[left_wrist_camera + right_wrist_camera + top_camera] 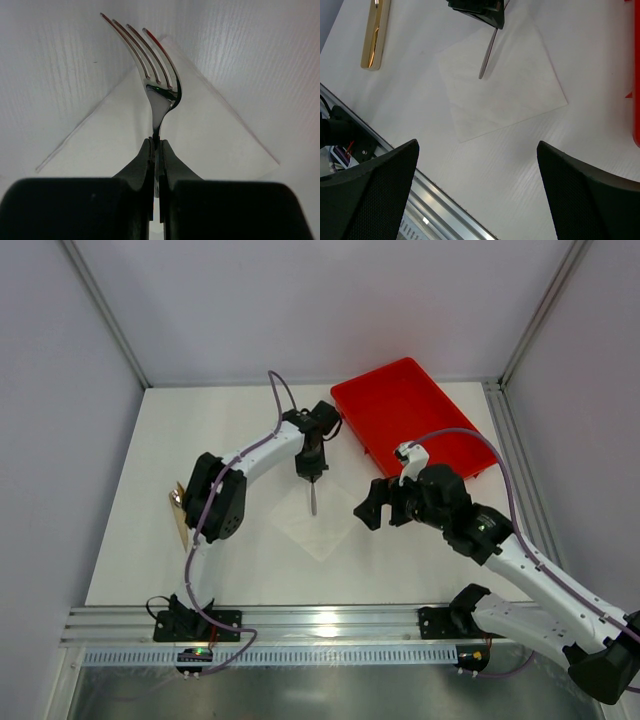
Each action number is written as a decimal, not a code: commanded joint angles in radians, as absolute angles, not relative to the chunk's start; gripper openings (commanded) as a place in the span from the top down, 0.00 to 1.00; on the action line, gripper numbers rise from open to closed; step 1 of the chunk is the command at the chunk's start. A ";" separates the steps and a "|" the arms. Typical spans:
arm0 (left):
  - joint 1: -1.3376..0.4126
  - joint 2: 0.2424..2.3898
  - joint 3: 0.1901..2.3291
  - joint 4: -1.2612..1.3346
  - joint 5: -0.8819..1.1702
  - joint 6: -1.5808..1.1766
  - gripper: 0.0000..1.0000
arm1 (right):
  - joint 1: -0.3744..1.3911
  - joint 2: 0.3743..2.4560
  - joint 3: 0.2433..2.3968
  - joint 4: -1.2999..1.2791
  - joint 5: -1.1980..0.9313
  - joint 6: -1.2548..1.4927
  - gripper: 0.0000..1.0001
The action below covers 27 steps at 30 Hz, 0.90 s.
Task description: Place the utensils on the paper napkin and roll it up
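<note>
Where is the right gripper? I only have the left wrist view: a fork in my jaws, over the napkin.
Observer: The right gripper hangs open to the right of the napkin, clear of your fork.
Operator: Any other utensil out there?
Observer: Yes, a gold-handled piece lies flat, left of the napkin.
Operator: And the tray?
Observer: The red tray sits at the far right, apart from the napkin.
</note>
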State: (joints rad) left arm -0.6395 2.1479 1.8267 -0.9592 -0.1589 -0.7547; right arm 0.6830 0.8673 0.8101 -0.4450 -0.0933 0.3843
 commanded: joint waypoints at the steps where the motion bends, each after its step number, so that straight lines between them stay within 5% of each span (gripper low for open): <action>1: -0.638 2.152 1.832 -0.971 -0.155 -0.770 1.00 | 0.680 0.847 0.834 -0.436 -0.080 0.367 0.00; 27: -0.657 2.175 1.793 -1.003 -0.158 -0.810 1.00 | 0.681 0.851 0.813 -0.411 -0.104 0.384 0.00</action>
State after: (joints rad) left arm -0.6483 2.1799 1.7981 -0.9901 -0.1459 -0.7876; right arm 0.6830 0.8616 0.8097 -0.4419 -0.0929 0.3801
